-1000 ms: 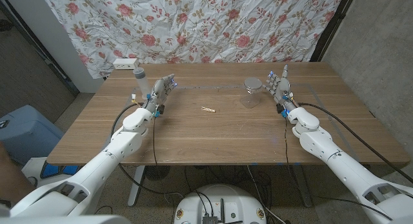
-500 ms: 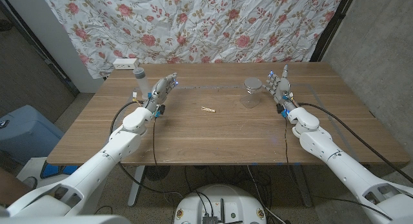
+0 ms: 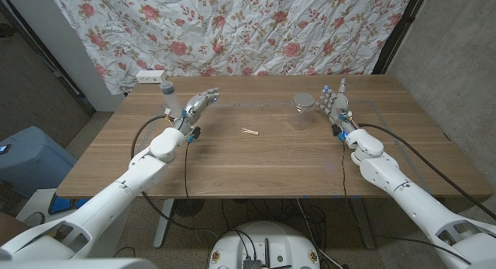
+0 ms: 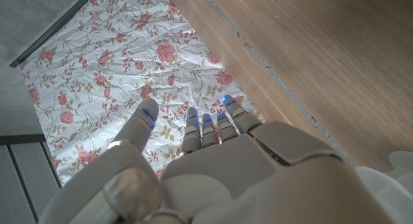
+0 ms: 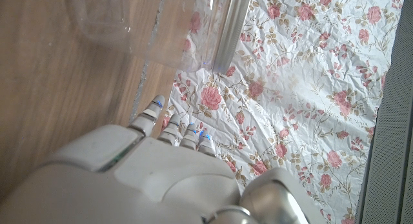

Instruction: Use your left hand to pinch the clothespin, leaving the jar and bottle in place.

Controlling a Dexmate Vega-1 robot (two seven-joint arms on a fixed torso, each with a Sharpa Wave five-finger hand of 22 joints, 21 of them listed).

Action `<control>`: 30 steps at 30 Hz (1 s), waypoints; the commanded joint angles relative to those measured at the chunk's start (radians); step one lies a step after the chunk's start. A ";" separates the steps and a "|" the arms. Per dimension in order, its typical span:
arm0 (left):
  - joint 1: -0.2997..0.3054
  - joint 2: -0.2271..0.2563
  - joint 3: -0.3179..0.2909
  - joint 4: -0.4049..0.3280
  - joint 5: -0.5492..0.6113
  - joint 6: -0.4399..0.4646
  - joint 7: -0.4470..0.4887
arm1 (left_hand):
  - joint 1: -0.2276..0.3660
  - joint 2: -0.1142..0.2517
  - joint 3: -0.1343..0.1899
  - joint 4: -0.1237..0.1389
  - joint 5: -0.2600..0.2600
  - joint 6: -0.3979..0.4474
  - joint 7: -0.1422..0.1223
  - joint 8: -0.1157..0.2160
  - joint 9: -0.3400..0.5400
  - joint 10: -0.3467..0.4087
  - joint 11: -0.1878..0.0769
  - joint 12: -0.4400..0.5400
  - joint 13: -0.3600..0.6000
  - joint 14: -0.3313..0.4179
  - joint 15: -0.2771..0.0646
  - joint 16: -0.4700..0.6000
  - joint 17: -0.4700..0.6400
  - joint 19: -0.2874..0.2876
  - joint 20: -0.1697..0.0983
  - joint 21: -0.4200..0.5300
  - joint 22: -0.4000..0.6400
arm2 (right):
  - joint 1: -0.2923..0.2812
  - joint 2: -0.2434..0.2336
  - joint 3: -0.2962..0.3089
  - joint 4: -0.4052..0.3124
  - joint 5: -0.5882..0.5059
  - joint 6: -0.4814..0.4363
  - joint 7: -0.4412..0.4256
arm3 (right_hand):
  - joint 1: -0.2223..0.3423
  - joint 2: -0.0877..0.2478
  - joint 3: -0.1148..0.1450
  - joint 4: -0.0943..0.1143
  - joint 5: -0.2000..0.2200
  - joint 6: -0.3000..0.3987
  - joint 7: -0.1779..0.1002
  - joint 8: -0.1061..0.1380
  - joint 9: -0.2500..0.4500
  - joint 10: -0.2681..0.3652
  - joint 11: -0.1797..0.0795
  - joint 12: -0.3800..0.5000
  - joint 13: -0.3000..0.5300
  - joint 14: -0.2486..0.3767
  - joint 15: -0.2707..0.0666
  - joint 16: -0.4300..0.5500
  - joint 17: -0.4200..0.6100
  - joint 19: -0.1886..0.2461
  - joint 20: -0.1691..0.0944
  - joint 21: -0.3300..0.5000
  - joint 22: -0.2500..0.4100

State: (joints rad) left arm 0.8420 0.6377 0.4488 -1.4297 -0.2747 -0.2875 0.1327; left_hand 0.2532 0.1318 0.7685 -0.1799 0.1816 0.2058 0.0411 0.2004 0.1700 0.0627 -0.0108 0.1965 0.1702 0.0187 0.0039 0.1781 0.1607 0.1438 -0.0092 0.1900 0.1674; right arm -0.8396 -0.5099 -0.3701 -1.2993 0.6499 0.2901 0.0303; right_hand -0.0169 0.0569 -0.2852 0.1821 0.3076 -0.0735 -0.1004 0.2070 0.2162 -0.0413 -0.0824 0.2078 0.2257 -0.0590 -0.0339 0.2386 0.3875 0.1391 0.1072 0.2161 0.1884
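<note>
- Clothespin lying flat on the wooden counter, near the middle, pale wood, long axis running roughly across the head view
- Left robot hand raised just above the counter on the robot's left side, fingers stretched out and pointing toward the middle, side by side, holding nothing
- Well apart from the clothespin, with bare counter between them
- Seen along the palm of the left robot hand in the left wrist view: fingers straight and side by side, thumb set off from them, nothing between
- Bottle standing upright just beside the left robot hand, toward the counter's far left edge, clear with a pale cap
- Jar standing on the robot's right half of the counter, clear glass, upright
- Right robot hand just beside the jar on its outer side, fingers up and spread, gripping nothing; touching the jar or not, cannot tell
- Right wrist view: palm of the right robot hand with the jar close ahead of its fingertips
- Flowered cloth hanging behind the counter
- White power strip at the counter's far left corner
- Blue bin on the floor off the robot's left
</note>
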 commanded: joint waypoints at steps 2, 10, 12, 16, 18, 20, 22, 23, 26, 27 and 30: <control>-0.033 0.046 0.047 -0.020 0.219 0.004 0.069 | 0.033 -0.008 -0.004 -0.008 0.003 0.037 -0.013 0.010 0.004 0.035 -0.017 0.013 0.005 0.036 0.003 0.007 0.005 0.028 0.035 0.007 0.002 | 0.000 0.000 0.000 0.001 0.000 0.000 0.000 | 0.000 0.072 -0.005 0.000 0.006 -0.002 -0.008 0.006 0.002 0.002 -0.007 0.008 0.002 -0.010 -0.035 0.006 0.003 0.007 -0.003 0.005 0.005; -0.049 0.080 0.075 -0.061 0.356 0.035 0.093 | 0.095 -0.036 -0.010 -0.016 0.003 0.100 -0.044 0.021 0.006 0.104 -0.053 0.021 0.007 0.099 -0.016 0.012 0.006 0.053 0.047 0.007 0.002 | 0.000 0.000 0.000 0.001 0.000 0.001 0.000 | 0.000 0.072 -0.005 0.000 0.006 -0.003 -0.007 0.006 0.002 0.001 -0.008 0.007 0.002 -0.009 -0.036 0.006 0.003 0.006 -0.002 0.004 0.005; -0.052 0.087 0.081 -0.073 0.385 0.047 0.098 | 0.102 -0.039 -0.010 -0.017 0.003 0.104 -0.051 0.022 0.006 0.107 -0.056 0.021 0.007 0.101 -0.015 0.011 0.006 0.054 0.048 0.006 0.002 | 0.000 0.000 0.000 0.000 0.000 0.000 0.000 | 0.000 0.072 -0.005 0.000 0.006 -0.002 -0.008 0.006 0.002 0.001 -0.009 0.007 0.002 -0.009 -0.035 0.006 0.003 0.007 -0.003 0.004 0.005; -0.059 0.101 0.094 -0.089 0.433 0.059 0.095 | 0.123 -0.052 -0.010 -0.019 0.004 0.127 -0.070 0.028 0.007 0.114 -0.072 0.018 0.008 0.103 -0.016 0.007 0.006 0.056 0.047 0.004 0.002 | 0.000 0.000 0.000 0.000 0.000 0.000 0.000 | 0.000 0.072 -0.005 0.000 0.006 -0.002 -0.008 0.006 0.002 0.002 -0.007 0.007 0.002 -0.009 -0.035 0.006 0.003 0.007 -0.003 0.004 0.005; -0.067 0.107 0.099 -0.091 0.432 0.060 0.069 | 0.145 -0.065 -0.010 -0.019 0.005 0.156 -0.076 0.035 0.007 0.115 -0.077 0.014 0.008 0.107 -0.018 0.005 0.006 0.063 0.043 0.004 0.002 | 0.000 0.000 0.000 0.000 0.000 0.000 0.000 | 0.000 0.072 -0.005 0.000 0.006 -0.002 -0.008 0.006 0.002 0.002 -0.007 0.007 0.002 -0.009 -0.035 0.006 0.003 0.007 -0.003 0.004 0.005; -0.073 0.116 0.107 -0.101 0.459 0.065 0.062 | 0.155 -0.072 -0.011 -0.019 0.005 0.164 -0.077 0.037 0.007 0.115 -0.078 0.012 0.008 0.110 -0.020 0.005 0.006 0.069 0.036 0.006 0.002 | 0.000 0.000 0.000 0.000 0.000 0.000 0.000 | 0.000 0.072 -0.005 0.000 0.006 -0.002 -0.008 0.006 0.002 0.002 -0.007 0.007 0.002 -0.009 -0.035 0.006 0.003 0.007 -0.003 0.004 0.005; -0.079 0.129 0.115 -0.119 0.499 0.078 0.060 | 0.163 -0.080 -0.013 -0.019 0.004 0.171 -0.082 0.038 0.008 0.110 -0.081 0.008 0.008 0.106 -0.020 0.002 0.007 0.066 0.034 0.003 0.002 | 0.000 0.000 0.000 0.000 0.000 0.000 0.000 | 0.000 0.072 -0.005 0.000 0.006 -0.002 -0.008 0.006 0.002 0.002 -0.009 0.007 0.002 -0.009 -0.036 0.006 0.003 0.007 -0.002 0.005 0.005; -0.080 0.135 0.118 -0.130 0.516 0.087 0.060 | 0.168 -0.085 -0.014 -0.019 0.004 0.173 -0.085 0.037 0.008 0.106 -0.084 0.006 0.008 0.102 -0.020 0.000 0.007 0.064 0.031 0.002 0.002 | 0.000 0.000 0.000 0.000 0.000 0.000 0.000 | 0.000 0.072 -0.005 0.000 0.006 -0.002 -0.008 0.006 0.002 0.002 -0.009 0.008 0.002 -0.009 -0.035 0.006 0.003 0.007 -0.003 0.005 0.005; -0.081 0.148 0.124 -0.164 0.557 0.130 0.048 | 0.186 -0.103 -0.018 -0.019 0.005 0.182 -0.097 0.037 0.008 0.096 -0.090 0.000 0.008 0.091 -0.019 -0.003 0.007 0.054 0.028 -0.003 0.002 | 0.000 0.000 0.000 0.000 0.000 0.000 0.000 | 0.000 0.072 -0.005 0.000 0.006 -0.002 -0.008 0.006 0.002 0.002 -0.008 0.007 0.002 -0.009 -0.034 0.006 0.003 0.007 -0.003 0.005 0.005; -0.081 0.153 0.128 -0.175 0.579 0.144 0.051 | 0.197 -0.111 -0.019 -0.018 0.005 0.185 -0.099 0.036 0.008 0.090 -0.088 -0.002 0.009 0.086 -0.017 -0.004 0.007 0.048 0.029 -0.005 0.002 | 0.000 0.000 0.000 0.000 0.000 0.000 0.000 | 0.000 0.072 -0.005 0.000 0.006 -0.002 -0.009 0.006 0.002 0.002 -0.008 0.007 0.002 -0.009 -0.035 0.006 0.003 0.007 -0.003 0.005 0.005; -0.086 0.168 0.139 -0.205 0.636 0.172 0.047 | 0.230 -0.138 -0.025 -0.018 0.006 0.225 -0.121 0.045 0.008 0.087 -0.101 -0.003 0.009 0.082 -0.023 -0.003 0.007 0.037 0.022 -0.007 0.001 | 0.000 0.000 0.000 0.001 0.000 0.000 0.000 | 0.000 0.072 -0.005 0.000 0.006 -0.002 -0.009 0.006 0.002 0.002 -0.007 0.007 0.002 -0.009 -0.034 0.006 0.003 0.007 -0.003 0.004 0.005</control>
State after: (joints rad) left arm 0.7736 0.7563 0.5528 -1.5469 0.1961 -0.2028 0.1972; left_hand 0.4566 0.0049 0.7504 -0.1979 0.1816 0.4038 -0.0716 0.2362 0.1749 0.1515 -0.1002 0.1958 0.1747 0.1042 -0.0172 0.1770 0.1655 0.1891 0.0151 0.1836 0.1675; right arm -0.8396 -0.5098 -0.3700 -1.2990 0.6500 0.2907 0.0304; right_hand -0.0169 0.0569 -0.2852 0.1821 0.3076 -0.0736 -0.1003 0.2070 0.2161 -0.0412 -0.0823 0.2078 0.2256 -0.0590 -0.0339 0.2385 0.3873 0.1390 0.1071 0.2161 0.1883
